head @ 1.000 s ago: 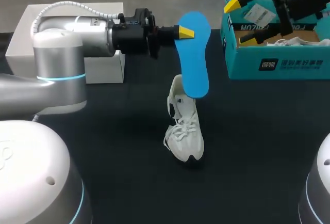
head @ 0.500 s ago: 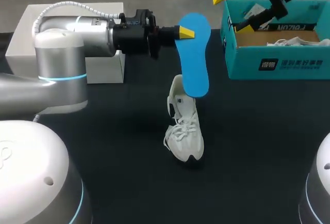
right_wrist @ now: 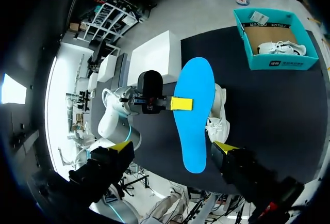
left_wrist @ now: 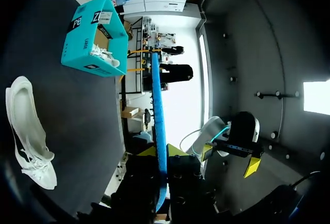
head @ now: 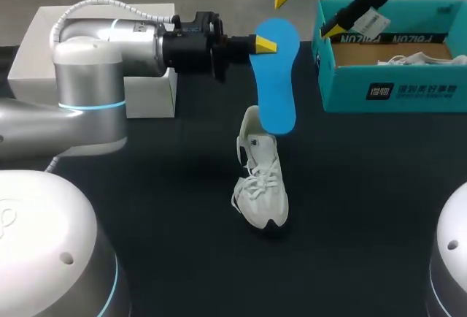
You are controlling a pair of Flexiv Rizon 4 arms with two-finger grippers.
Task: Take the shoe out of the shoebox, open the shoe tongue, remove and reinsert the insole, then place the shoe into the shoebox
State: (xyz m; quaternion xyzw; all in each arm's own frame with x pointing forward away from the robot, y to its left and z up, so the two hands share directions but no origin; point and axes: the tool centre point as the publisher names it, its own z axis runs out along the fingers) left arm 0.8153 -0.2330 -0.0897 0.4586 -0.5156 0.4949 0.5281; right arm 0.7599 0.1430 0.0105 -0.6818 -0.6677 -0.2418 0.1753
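Your left end effector (head: 261,44) is closed on the blue insole (head: 276,83). Its yellow tips pinch one long edge near the wider end. The insole is held in the air with its flat face turned upward. In the left wrist view it runs edge-on, straight out from between the fingers.

The white shoe (head: 261,178) sits on the dark surface near the middle, with its toe toward you and its heel toward the far side. In the head view the insole's narrower end overlaps the heel opening. From these pictures you cannot tell whether the two touch.

Your right end effector (head: 309,12) is raised above the surface by the left end of the teal shoebox (head: 394,90). Its fingers are spread wide and hold nothing. In the right wrist view it looks down on the insole and the shoe.

The shoebox stands open at the far right of the surface. A second white shoe (head: 423,59) lies inside it. A white box (head: 29,47) stands at the far left, behind your left arm.
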